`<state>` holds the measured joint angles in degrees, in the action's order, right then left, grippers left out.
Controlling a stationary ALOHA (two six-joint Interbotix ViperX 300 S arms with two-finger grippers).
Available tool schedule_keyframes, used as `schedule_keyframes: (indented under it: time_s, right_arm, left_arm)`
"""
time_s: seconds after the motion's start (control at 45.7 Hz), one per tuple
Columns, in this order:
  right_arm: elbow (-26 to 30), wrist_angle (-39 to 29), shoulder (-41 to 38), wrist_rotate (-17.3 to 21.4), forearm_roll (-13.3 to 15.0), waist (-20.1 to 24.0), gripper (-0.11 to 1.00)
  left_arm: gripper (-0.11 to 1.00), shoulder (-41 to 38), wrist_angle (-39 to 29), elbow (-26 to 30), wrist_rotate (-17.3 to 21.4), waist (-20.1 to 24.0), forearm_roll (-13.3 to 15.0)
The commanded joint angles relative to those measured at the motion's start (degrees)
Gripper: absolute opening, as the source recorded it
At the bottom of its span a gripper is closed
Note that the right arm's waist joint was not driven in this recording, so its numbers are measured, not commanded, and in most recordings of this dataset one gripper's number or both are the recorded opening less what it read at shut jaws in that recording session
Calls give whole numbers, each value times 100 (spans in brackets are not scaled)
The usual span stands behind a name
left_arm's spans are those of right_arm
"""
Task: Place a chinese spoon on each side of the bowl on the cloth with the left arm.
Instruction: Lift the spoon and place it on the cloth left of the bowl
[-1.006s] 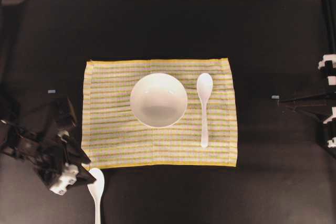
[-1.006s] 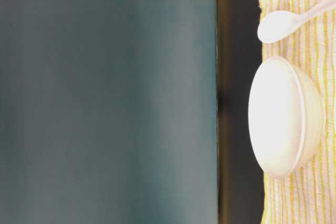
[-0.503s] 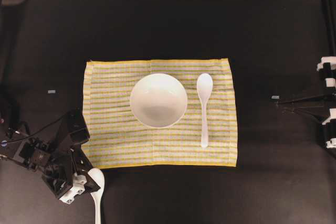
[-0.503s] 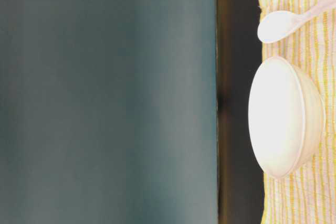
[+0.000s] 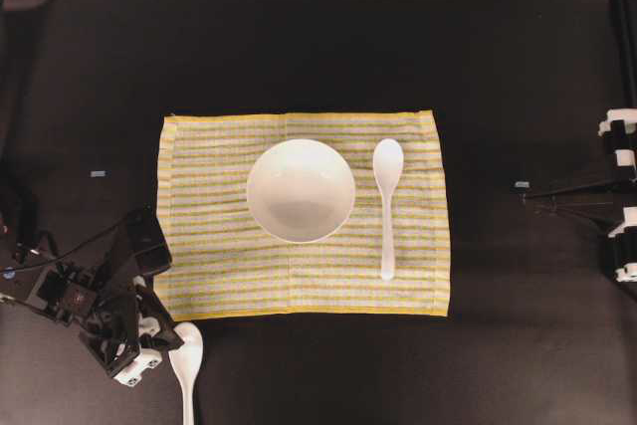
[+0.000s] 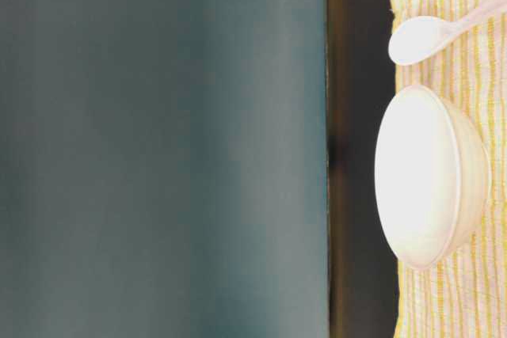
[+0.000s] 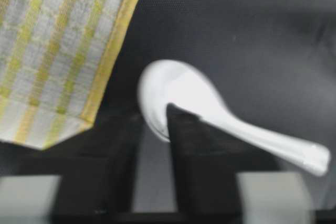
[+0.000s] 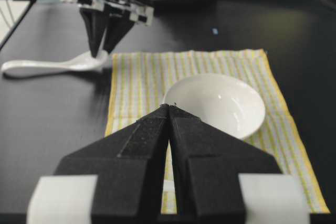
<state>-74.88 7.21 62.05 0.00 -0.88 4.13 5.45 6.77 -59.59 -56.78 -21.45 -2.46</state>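
Left arm's fingers (image 7: 152, 129) look pinched on the rim of the second chinese spoon (image 5: 186, 353) on the table by the cloth (image 5: 219, 276) corner, so next it needs lifting left of the bowl (image 5: 301, 190).

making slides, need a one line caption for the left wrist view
Left gripper closing on the scoop rim of a white chinese spoon lying on the black table beside the cloth corner.

Lab: black robot table (image 5: 318, 47), teal backdrop (image 6: 158, 148)
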Motion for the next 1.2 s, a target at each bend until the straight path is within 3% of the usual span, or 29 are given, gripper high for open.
schedule_keyframes:
  time_s: [0.0, 0.131, 0.262, 0.416, 0.481, 0.656, 0.809, 1.181]
  right_arm:
    - [18, 62, -70, 35, -9, 0, 0]
    - [26, 62, -70, 35, -9, 0, 0]
    - [18, 70, -70, 35, -9, 0, 0]
    - [26, 70, -62, 9, -9, 0, 0]
    - [35, 70, -53, 9, -9, 0, 0]
    - [26, 53, -53, -35, -9, 0, 0]
    - [26, 70, -44, -53, -9, 0, 0]
    - [35, 97, -44, -53, -9, 0, 0]
  left_arm:
    - [11, 123, 9, 185, 0, 44, -18]
    - [7, 439, -176, 299, 18, 185, -18]
    - [6, 844, -826, 387, 79, 510, -18]
    - [6, 1529, -1995, 545, 352, 1389, -18]
    - [6, 1916, -2742, 729, 624, 1925, -18]
    - [6, 2540, -3841, 923, 1301, 3059, -18]
    - [6, 2558, -3876, 800, 1424, 3577, -18]
    - [6, 1503, -2892, 773, 1529, 3595, -18]
